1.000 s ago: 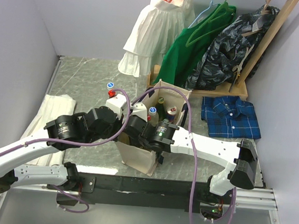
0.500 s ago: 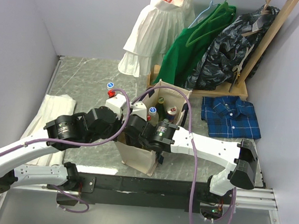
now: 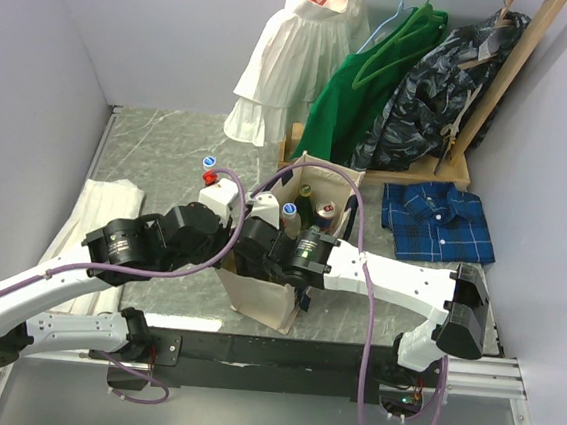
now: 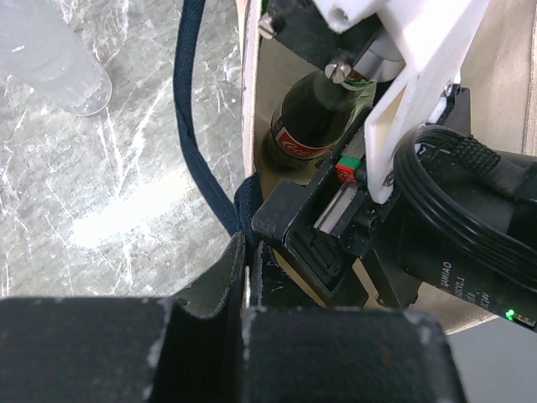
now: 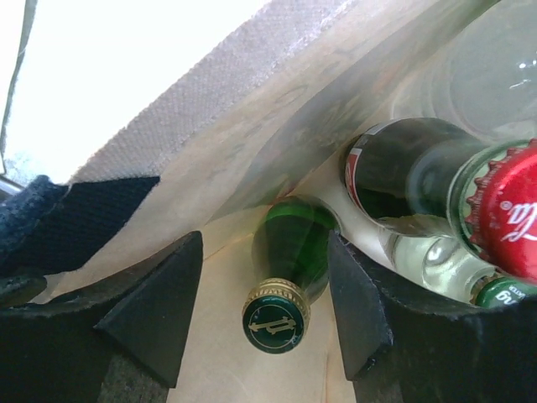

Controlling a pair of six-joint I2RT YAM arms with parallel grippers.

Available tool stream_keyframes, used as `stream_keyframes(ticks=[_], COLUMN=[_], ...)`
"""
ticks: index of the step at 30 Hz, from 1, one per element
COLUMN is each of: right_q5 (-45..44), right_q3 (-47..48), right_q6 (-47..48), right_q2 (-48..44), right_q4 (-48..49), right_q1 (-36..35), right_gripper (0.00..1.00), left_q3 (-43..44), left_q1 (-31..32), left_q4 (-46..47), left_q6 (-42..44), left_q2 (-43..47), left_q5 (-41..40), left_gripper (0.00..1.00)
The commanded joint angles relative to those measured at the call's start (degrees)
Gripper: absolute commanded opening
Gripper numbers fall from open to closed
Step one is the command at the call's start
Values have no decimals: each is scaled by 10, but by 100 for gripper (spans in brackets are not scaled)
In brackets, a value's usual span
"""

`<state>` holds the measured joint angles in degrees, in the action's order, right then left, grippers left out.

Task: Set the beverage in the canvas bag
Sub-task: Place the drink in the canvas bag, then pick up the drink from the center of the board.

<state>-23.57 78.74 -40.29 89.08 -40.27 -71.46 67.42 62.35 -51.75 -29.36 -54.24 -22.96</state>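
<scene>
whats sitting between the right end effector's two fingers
A green bottle with a gold-rimmed cap, inside the canvas bag, lies between the open fingers; the right wrist view shows it.

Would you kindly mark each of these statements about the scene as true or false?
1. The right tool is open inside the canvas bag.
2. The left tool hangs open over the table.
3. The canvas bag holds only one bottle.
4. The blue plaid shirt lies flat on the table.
1. True. The right tool stands open inside the canvas bag.
2. False. The left tool is shut on the canvas bag's rim, beside its navy strap.
3. False. Several bottles are inside, among them a green bottle and a red-capped bottle.
4. True. The blue plaid shirt lies flat on the table.
</scene>
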Motion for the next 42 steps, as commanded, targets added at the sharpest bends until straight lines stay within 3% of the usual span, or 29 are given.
stream_keyframes(ticks=[1,27,33,42], right_q5=[-20,-92,-124,-164], right_q3=[30,113,134,134], right_q6=[-10,-6,-13,-39], right_q2=[-20,-105,-125,-166], right_q4=[5,-55,-92,-147], right_q1=[-3,-2,-1,6], right_gripper=[68,69,70,72], left_q3=[38,33,28,25], left_q1=[2,1,1,1], left_q4=[45,82,83,74], left_q6=[7,17,14,9], left_q2=[31,71,74,64], left_q5=[-19,10,11,-27], left_gripper=[1,8,23,58])
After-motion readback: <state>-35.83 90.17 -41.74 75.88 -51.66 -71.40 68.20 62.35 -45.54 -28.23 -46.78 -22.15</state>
